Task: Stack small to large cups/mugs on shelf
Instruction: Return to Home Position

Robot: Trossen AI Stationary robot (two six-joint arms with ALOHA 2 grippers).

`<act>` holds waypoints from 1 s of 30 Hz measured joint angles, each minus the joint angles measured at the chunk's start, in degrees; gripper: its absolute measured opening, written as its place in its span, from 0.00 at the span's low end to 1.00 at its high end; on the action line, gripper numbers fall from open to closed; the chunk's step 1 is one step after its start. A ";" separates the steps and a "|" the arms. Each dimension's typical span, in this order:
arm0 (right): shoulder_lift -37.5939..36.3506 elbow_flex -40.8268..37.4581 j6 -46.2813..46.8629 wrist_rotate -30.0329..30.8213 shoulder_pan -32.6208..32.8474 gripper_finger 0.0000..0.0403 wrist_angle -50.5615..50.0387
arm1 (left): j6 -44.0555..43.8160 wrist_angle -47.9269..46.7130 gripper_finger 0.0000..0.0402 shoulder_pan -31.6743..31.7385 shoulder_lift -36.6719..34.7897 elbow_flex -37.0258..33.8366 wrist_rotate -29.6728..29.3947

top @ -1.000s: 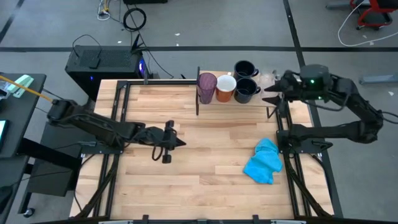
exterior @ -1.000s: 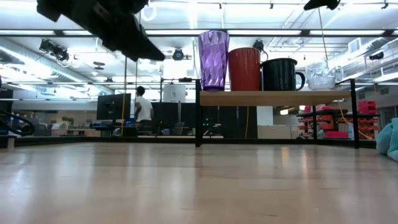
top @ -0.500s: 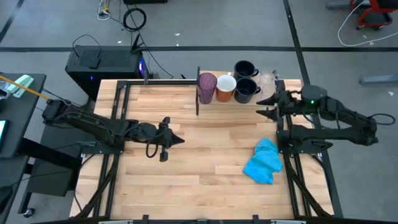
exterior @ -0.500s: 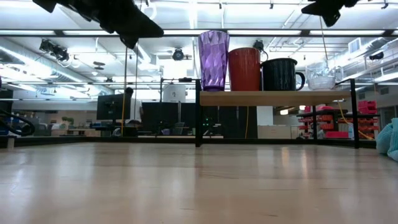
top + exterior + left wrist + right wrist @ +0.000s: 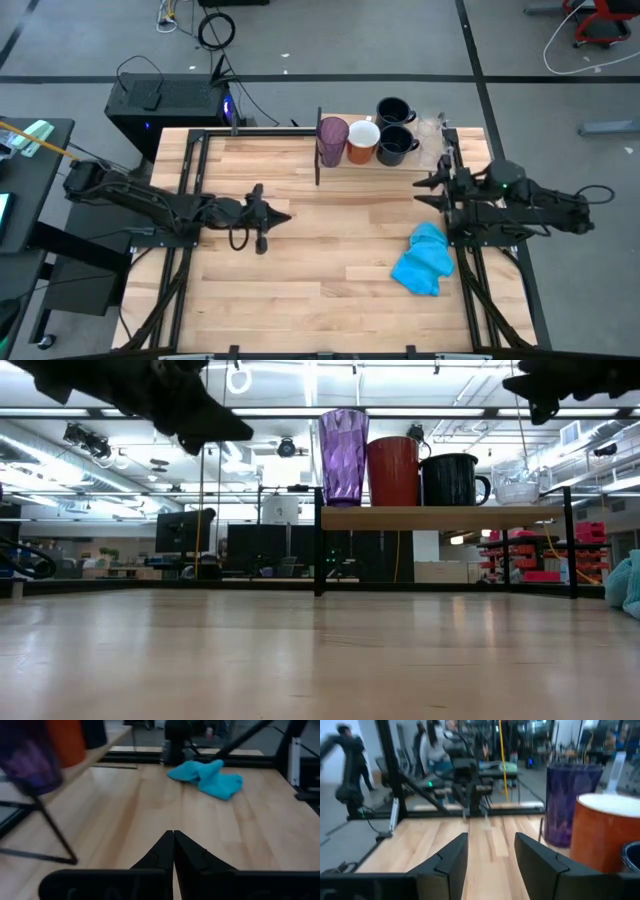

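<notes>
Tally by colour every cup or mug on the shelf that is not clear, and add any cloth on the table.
Purple tumbler: 1
Orange mug: 1
Dark mugs: 2
Blue cloth: 1
Total: 5

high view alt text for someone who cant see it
From above, a wooden shelf at the table's top edge holds a purple tumbler, an orange mug, two navy mugs and clear plastic cups. Both arms hover over the table, left end effector shut, right end effector open, near a blue cloth.
</notes>
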 joint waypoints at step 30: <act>-7.58 -19.93 3.87 3.93 0.15 0.40 28.41 | 3.21 5.13 0.03 6.60 -23.80 -16.99 -0.38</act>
